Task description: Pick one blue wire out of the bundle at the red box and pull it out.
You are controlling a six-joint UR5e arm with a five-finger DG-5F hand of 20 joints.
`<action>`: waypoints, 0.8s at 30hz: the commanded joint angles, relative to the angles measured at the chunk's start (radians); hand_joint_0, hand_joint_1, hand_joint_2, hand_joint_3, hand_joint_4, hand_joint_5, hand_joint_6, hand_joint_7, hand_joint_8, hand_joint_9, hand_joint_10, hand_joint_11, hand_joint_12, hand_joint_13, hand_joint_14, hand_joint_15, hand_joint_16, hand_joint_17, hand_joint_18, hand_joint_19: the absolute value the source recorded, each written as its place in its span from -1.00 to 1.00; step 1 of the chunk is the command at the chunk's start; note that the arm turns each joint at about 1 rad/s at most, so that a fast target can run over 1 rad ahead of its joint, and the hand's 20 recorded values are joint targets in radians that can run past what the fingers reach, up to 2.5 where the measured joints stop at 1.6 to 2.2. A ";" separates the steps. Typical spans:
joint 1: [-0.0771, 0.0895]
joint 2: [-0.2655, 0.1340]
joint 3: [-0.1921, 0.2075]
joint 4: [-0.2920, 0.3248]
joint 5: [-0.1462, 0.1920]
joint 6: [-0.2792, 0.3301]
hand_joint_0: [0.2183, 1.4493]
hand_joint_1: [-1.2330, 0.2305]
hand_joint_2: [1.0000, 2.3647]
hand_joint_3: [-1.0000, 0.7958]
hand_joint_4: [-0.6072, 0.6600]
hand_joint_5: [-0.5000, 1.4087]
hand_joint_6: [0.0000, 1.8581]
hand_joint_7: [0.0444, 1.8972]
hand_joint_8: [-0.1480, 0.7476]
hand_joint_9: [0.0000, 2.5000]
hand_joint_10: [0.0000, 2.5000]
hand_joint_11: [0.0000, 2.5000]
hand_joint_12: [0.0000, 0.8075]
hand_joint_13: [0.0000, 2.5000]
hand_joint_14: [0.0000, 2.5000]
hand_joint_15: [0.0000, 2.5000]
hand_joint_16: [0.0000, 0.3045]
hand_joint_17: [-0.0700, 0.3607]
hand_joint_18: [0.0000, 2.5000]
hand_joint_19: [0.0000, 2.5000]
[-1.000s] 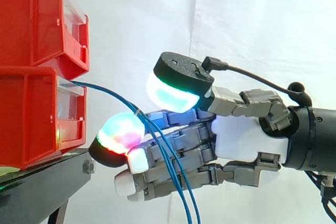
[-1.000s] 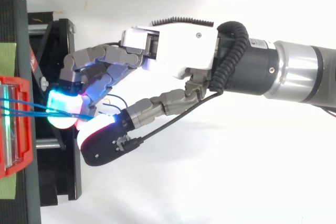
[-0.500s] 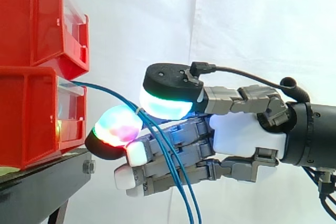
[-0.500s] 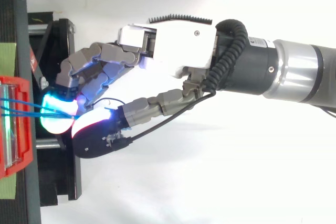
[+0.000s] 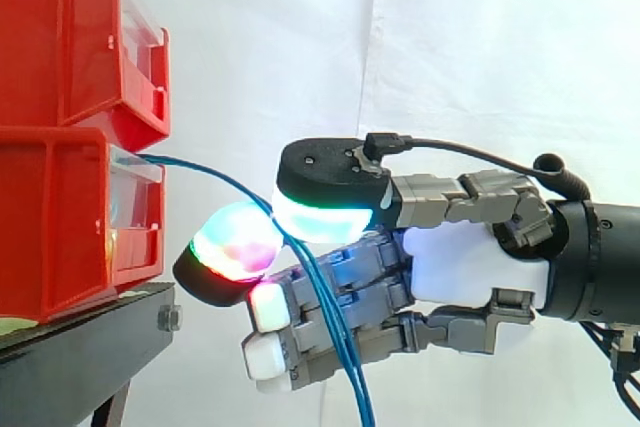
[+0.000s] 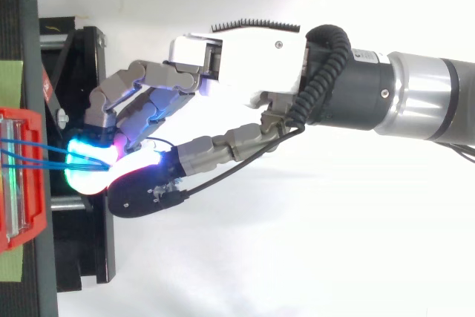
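From the lower red box [image 5: 60, 217] at left, blue wires [image 5: 200, 169] arching right into the hand [image 5: 470, 267], then dropping below. Clamped there between thumb and finger pads [image 5: 232, 242], closed from a clear gap a second back. Grip likely made; impossible to tell whether on one strand or several. Ready, seemingly, for pulling rightward.

Black stand [image 5: 85, 352] is carrying the lower red bin [image 5: 50, 222] sitting directly on its top, the upper red bin [image 5: 60, 37] is resting on that one, and pale green patches [image 6: 11, 79], possibly tape, are lying on the stand beside it.
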 commanded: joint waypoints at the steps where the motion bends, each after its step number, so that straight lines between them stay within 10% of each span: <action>1: -0.002 0.005 0.000 -0.002 -0.002 0.003 -0.35 -0.27 -0.98 0.09 0.19 -0.69 0.01 -0.24 0.17 -0.33 -0.99 -0.51 0.10 -0.35 -0.99 -0.66 -0.58 -0.01 -0.47 -0.71; 6: -0.008 0.022 0.000 -0.051 -0.034 0.003 -0.33 -0.30 -0.97 0.03 0.18 -0.69 0.00 -0.24 0.12 -0.35 -0.99 -0.51 0.05 -0.36 -0.99 -0.66 -0.61 -0.06 -0.48 -0.69; 16: -0.039 0.132 0.000 -0.358 -0.094 -0.001 -0.30 -0.41 -0.97 -0.10 0.23 -0.69 0.00 -0.23 0.11 -0.35 -0.99 -0.50 0.04 -0.35 -0.99 -0.65 -0.63 -0.08 -0.46 -0.68; 24: -0.050 0.174 0.000 -0.439 -0.100 0.002 -0.31 -0.45 -0.97 -0.13 0.24 -0.69 0.00 -0.22 0.12 -0.34 -0.99 -0.50 0.05 -0.35 -0.99 -0.65 -0.63 -0.09 -0.44 -0.68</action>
